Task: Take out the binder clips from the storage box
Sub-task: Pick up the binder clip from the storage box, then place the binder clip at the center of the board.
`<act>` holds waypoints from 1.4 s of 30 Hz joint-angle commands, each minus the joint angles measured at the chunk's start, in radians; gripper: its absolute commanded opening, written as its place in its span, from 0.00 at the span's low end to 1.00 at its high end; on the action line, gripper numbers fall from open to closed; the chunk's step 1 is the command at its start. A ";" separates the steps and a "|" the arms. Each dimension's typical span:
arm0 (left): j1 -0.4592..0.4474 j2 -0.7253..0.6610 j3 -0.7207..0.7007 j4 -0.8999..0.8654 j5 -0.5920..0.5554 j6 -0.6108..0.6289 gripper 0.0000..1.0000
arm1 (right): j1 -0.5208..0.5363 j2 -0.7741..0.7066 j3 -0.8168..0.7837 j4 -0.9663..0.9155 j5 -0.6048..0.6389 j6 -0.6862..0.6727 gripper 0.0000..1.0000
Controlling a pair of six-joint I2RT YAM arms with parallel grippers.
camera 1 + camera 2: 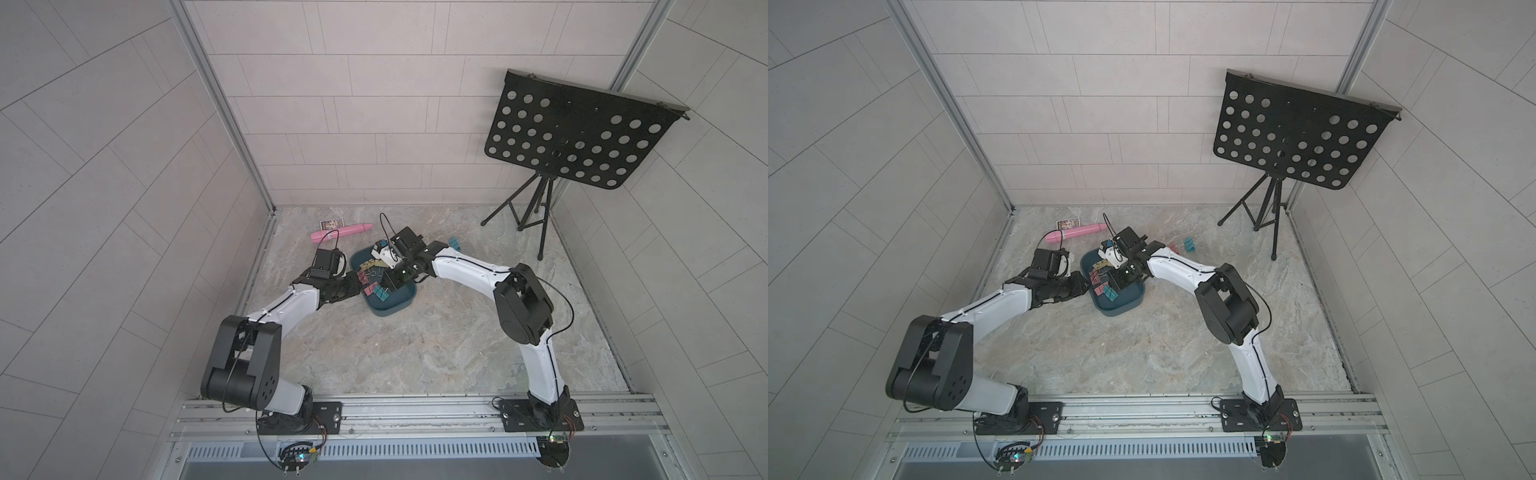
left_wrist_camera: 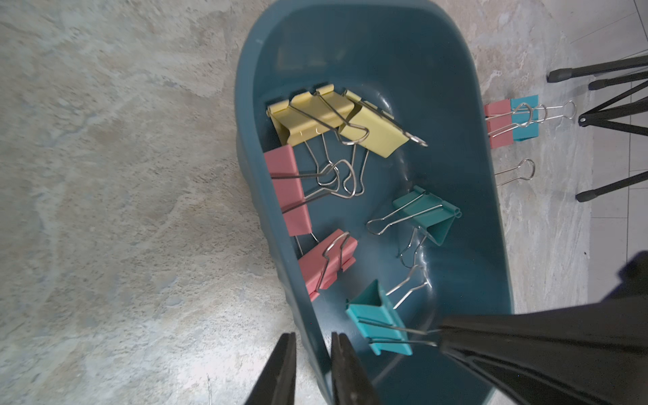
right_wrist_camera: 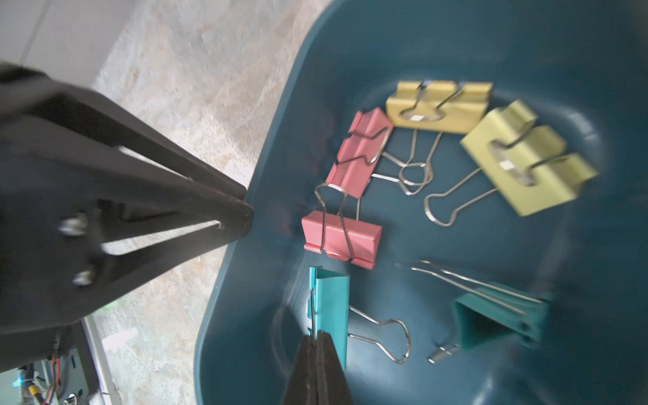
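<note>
The shallow dark teal-blue plastic storage box [image 1: 392, 306] sits just below the middle of the frame in both top views, on the marbled grey tabletop [image 1: 415, 357]. The left gripper [image 2: 314, 337] is clamped on its rim, one finger inside the wall and one outside, pinning it down. The right gripper [image 3: 317, 339] reaches inside, its jaws pressed together on the silver wire handle of a light teal binder clip [image 2: 380, 324].

Six small folding binder clips [image 2: 315, 119] show in the box (two yellow, two pink, two teal, counting the held one). A pink and teal pair [image 1: 456, 243] lies outside, up and right of the box in a top view.

The step in hand looks like lifting the gripped clip out. A straight, slow rise until it clears the wall should serve best, since a wire handle can swivel or slip between the pads. The neighbouring pink clip [image 3: 342, 238] also lies close enough to snag. The left hold is best kept firm until then.
</note>
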 commanded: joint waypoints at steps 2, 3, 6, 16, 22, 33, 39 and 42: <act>-0.002 -0.010 -0.010 -0.008 -0.018 0.021 0.26 | -0.011 -0.084 -0.015 0.010 -0.024 0.005 0.00; -0.002 -0.010 -0.010 -0.008 -0.018 0.021 0.26 | -0.015 -0.094 -0.019 0.012 -0.024 0.006 0.00; -0.002 -0.012 -0.010 -0.009 -0.019 0.021 0.26 | -0.032 -0.126 -0.035 0.023 -0.035 0.012 0.00; -0.002 -0.011 -0.010 -0.014 -0.023 0.023 0.26 | -0.158 -0.243 -0.096 0.031 -0.090 0.026 0.00; -0.002 -0.010 -0.010 -0.011 -0.023 0.022 0.26 | -0.259 -0.303 -0.150 0.033 -0.110 0.026 0.00; -0.002 -0.011 -0.012 -0.011 -0.024 0.020 0.26 | -0.447 -0.323 -0.229 0.045 -0.171 0.028 0.00; -0.003 -0.014 -0.015 -0.011 -0.028 0.018 0.26 | -0.530 -0.278 -0.249 0.054 -0.190 0.028 0.00; -0.003 -0.014 -0.015 -0.011 -0.027 0.018 0.26 | -0.560 -0.249 -0.249 0.062 -0.210 0.035 0.00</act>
